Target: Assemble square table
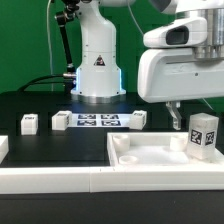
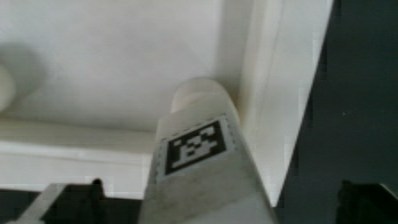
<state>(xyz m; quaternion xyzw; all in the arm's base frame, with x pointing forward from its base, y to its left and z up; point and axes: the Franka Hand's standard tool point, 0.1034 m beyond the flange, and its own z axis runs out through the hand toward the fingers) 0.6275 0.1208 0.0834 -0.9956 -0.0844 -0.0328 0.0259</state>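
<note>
We identify this setting as a robotics laboratory test cell. A white robot arm base (image 1: 97, 45) stands at the rear of a black tabletop (image 1: 30, 100). The base carries a triangular warning label (image 1: 98, 63) and shows a blue glow at its foot. Dark cables (image 1: 38, 84) run along the rear edge beside it. The marker board (image 1: 98, 120) lies flat in front of the base. A loose white block (image 1: 28, 123) bears a printed tag. In the wrist view, we see a black-white square tag (image 2: 196, 147) on the white block (image 2: 205, 105). The backdrop behind the arm is bright green.
</note>
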